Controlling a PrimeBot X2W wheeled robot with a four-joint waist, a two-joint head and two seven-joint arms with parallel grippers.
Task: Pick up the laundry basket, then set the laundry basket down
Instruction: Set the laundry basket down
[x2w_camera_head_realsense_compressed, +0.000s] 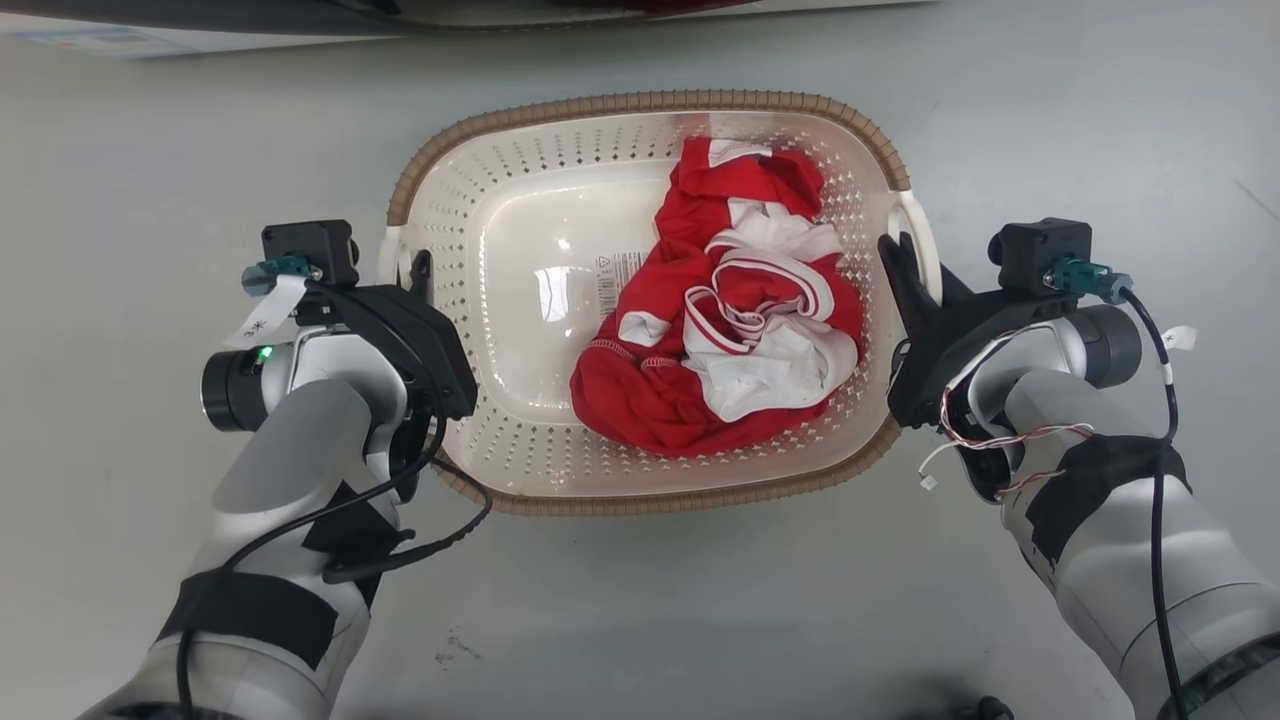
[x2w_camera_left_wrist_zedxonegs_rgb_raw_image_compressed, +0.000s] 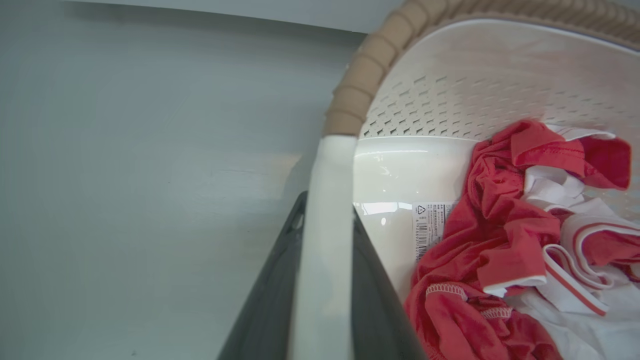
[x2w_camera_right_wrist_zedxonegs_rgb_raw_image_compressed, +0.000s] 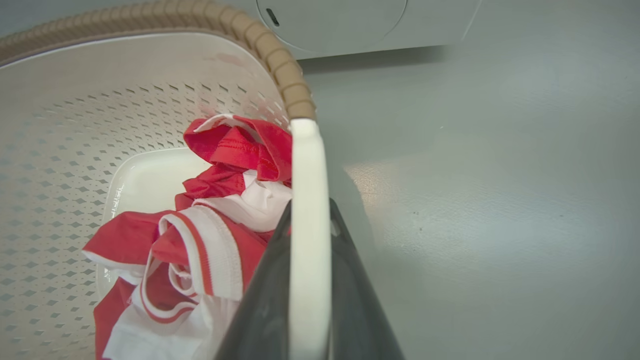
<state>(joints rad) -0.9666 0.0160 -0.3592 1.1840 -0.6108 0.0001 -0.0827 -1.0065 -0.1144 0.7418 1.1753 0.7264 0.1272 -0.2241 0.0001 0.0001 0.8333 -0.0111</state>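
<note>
Our left gripper (x2w_camera_left_wrist_zedxonegs_rgb_raw_image_compressed: 327, 205) is clamped narrowly on 1 white loop handle (x2w_camera_left_wrist_zedxonegs_rgb_raw_image_compressed: 330, 165), and our right gripper (x2w_camera_right_wrist_zedxonegs_rgb_raw_image_compressed: 310, 210) on the other handle (x2w_camera_right_wrist_zedxonegs_rgb_raw_image_compressed: 305, 160). The grasp looks made. We can't quite tell whether the laundry basket (x2w_camera_head_realsense_compressed: 650, 101), holding red-and-white clothes (x2w_camera_head_realsense_compressed: 730, 330), is off the grey floor (x2w_camera_head_realsense_compressed: 640, 600). Setting down and letting go seem left.

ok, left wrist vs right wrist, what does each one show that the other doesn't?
Left wrist, not right: left tool closed on the left handle, barcode sticker plain on the basket bottom. Right wrist, not left: right tool closed on the right handle, washer front at the top. Both: laundry basket rim, red-and-white clothes, grey floor.
</note>
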